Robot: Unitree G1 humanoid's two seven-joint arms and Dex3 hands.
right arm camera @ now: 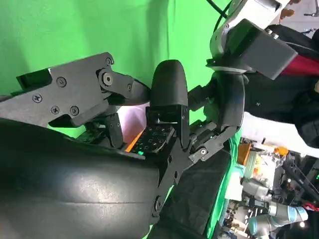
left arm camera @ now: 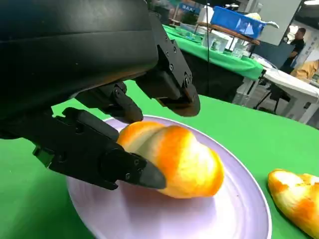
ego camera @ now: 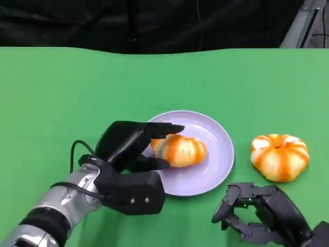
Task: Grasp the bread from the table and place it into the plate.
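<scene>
An orange-and-white bread roll (ego camera: pixel 182 150) lies on the lilac plate (ego camera: pixel 205 177) in the middle of the green table. My left hand (ego camera: pixel 128 146) has the roll's left end between its thumb and fingers, its upper fingers arched over it. In the left wrist view the roll (left arm camera: pixel 184 159) rests on the plate (left arm camera: pixel 149 214); the thumb tip (left arm camera: pixel 144 174) touches its near side while one upper fingertip is at its top and the other stands clear above it. A second, pumpkin-shaped bread (ego camera: pixel 280 157) sits on the table right of the plate. My right hand (ego camera: pixel 262 213) rests low at the front right, fingers loosely bent, holding nothing.
The green table (ego camera: pixel 77 87) ends at a dark backdrop at the far side. The second bread (left arm camera: pixel 296 196) lies just off the plate's rim. The right wrist view has my right hand (right arm camera: pixel 99 189) up close, with tables and equipment behind.
</scene>
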